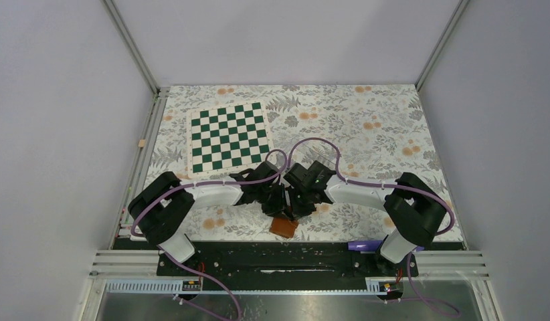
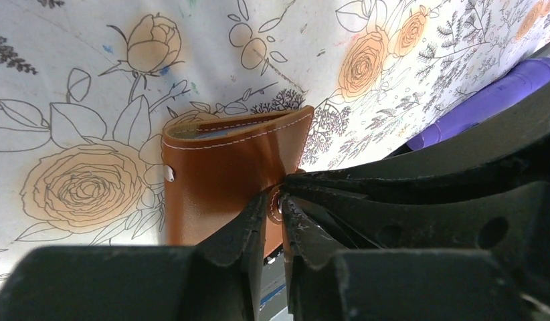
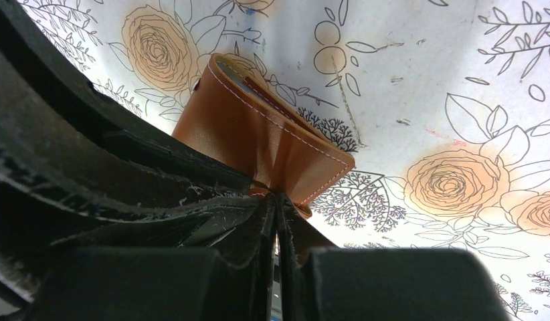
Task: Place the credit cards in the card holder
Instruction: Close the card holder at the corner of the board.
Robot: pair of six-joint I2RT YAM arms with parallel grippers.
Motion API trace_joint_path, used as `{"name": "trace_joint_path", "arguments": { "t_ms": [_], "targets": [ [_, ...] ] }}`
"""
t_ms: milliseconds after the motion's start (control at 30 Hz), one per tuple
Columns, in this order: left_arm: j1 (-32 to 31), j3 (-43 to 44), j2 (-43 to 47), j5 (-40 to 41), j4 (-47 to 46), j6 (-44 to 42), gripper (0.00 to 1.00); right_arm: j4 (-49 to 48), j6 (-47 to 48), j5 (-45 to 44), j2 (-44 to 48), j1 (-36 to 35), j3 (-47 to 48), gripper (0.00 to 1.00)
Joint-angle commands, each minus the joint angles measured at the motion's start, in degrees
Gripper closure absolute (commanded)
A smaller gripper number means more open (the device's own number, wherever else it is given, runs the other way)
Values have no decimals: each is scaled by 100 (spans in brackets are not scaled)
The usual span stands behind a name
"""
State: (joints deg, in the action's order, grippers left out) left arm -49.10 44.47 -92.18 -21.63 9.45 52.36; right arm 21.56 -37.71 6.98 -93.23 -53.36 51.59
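Note:
The brown leather card holder (image 1: 284,228) is at the front middle of the table, folded, just below both grippers. My left gripper (image 1: 275,202) is slightly open around its edge by the snap tab; in the left wrist view the holder (image 2: 222,170) extends away from the fingertips (image 2: 255,217). My right gripper (image 1: 298,202) is shut on the same end of the holder (image 3: 249,137), its two jaws nearly touching. A strip of pale blue-grey sleeve (image 3: 233,72) shows at the holder's far opening. No black credit cards are in view.
A green-and-white chessboard (image 1: 227,138) lies at the back left of the floral tablecloth (image 1: 379,127). A purple object (image 1: 363,245) lies at the front edge near the right arm's base, and it also shows in the left wrist view (image 2: 483,107).

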Motion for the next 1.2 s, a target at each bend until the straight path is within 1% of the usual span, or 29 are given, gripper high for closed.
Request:
{"name": "trace_joint_path", "arguments": {
  "t_ms": [0, 67, 167, 233, 400, 500, 733, 933, 1000, 1167],
  "targets": [
    [-12, -8, 38, -9, 227, -24, 83, 122, 46, 50, -321, -183, -29, 90],
    [-7, -1, 20, -19, 225, -40, 83, 121, 45, 54, -326, -183, -27, 90],
    [-13, 16, -51, -133, 152, -25, 92, 127, 49, 49, -322, -183, -19, 90],
    [-15, 27, -91, -180, 146, -16, 95, 126, 45, 57, -314, -184, -18, 90],
    [-14, -4, -114, -251, 64, 18, 95, 47, 9, 121, -236, -175, -12, 90],
    [-11, -19, -54, -293, -13, 29, 100, 23, -26, 143, -157, -172, 23, 90],
    [-15, 163, 87, -175, 136, -306, 100, -34, -82, 120, 397, -157, 31, 87],
    [-16, 273, 257, 21, 336, -640, 100, -400, -136, 101, 977, -148, -309, 87],
    [-27, 264, 271, 29, 338, -665, 100, -509, -179, 124, 1061, -148, -390, 87],
    [-31, 234, 263, 4, 329, -647, 100, -517, -214, 195, 972, -150, -413, 95]
  ]
}}
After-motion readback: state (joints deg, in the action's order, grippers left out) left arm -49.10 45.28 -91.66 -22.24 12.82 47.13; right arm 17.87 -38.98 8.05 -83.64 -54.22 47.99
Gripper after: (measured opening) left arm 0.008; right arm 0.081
